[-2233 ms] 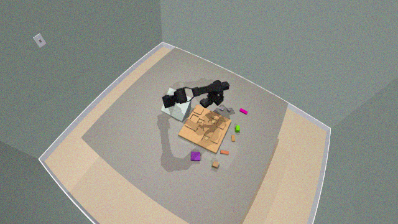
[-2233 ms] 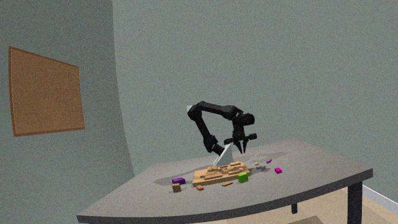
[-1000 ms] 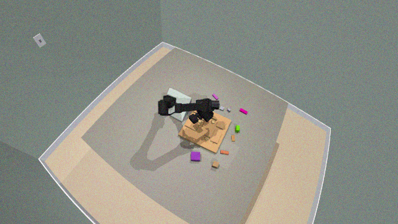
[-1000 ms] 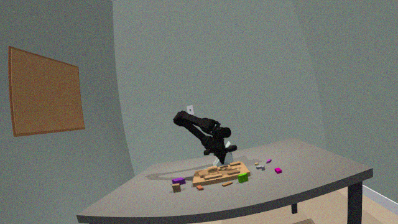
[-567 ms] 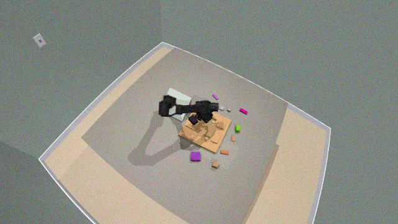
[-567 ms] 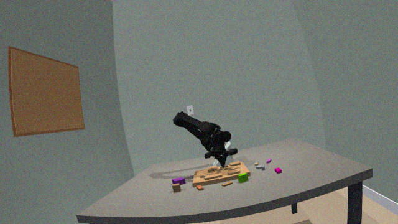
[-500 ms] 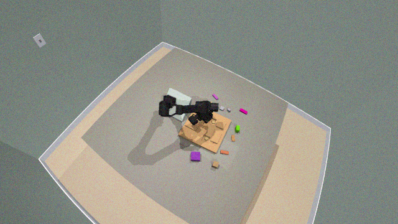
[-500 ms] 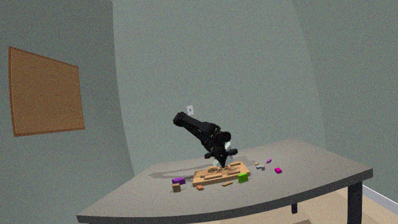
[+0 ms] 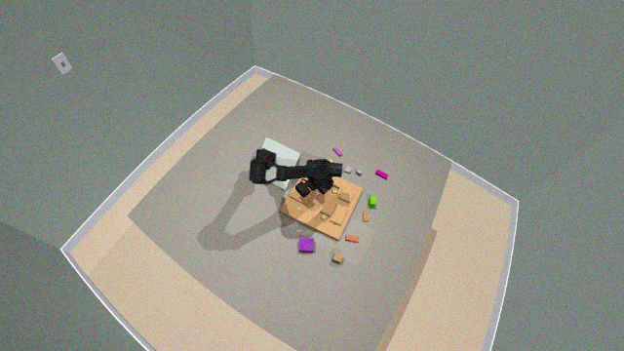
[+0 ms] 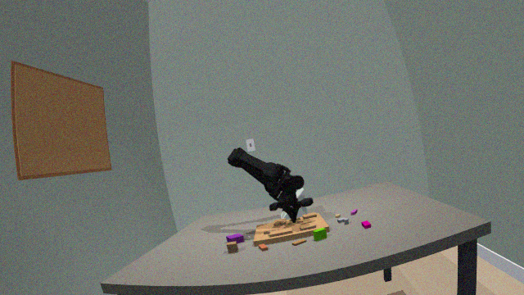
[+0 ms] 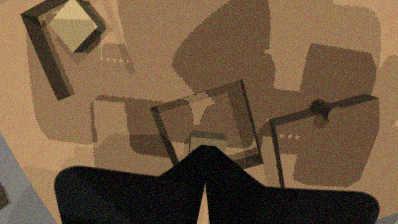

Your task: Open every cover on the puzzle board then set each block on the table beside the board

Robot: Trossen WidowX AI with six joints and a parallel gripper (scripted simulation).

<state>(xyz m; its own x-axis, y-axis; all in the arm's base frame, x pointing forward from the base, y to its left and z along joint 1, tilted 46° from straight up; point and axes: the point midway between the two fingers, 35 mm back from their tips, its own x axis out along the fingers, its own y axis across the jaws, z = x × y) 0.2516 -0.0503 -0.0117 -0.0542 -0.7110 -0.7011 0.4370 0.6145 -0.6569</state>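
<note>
The wooden puzzle board (image 9: 304, 217) (image 10: 286, 238) (image 11: 12, 75) lies flat on the table. My gripper (image 10: 294, 221) (image 11: 207, 152) is shut and empty, its tips low over the board at a raised square frame (image 11: 247, 120). A block, shaded and partly hidden by the fingertips, shows inside that frame. A pale yellow block (image 11: 74, 27) sits in a well at the wrist view's upper left, beside a raised L-shaped rail (image 11: 47, 57). A dark knob (image 11: 320, 108) stands at a raised edge on the right. Which covers are fully open cannot be told. The arm hides part of the board in the top view.
Around the board lie a purple block (image 9: 306, 245) (image 10: 235, 238), a brown cube (image 9: 337, 257) (image 10: 232, 247), a green block (image 9: 372, 201) (image 10: 319, 234), orange pieces, magenta pieces, grey pieces and a small yellowish block (image 10: 337, 215). A pale base plate (image 9: 283, 148) is behind the board.
</note>
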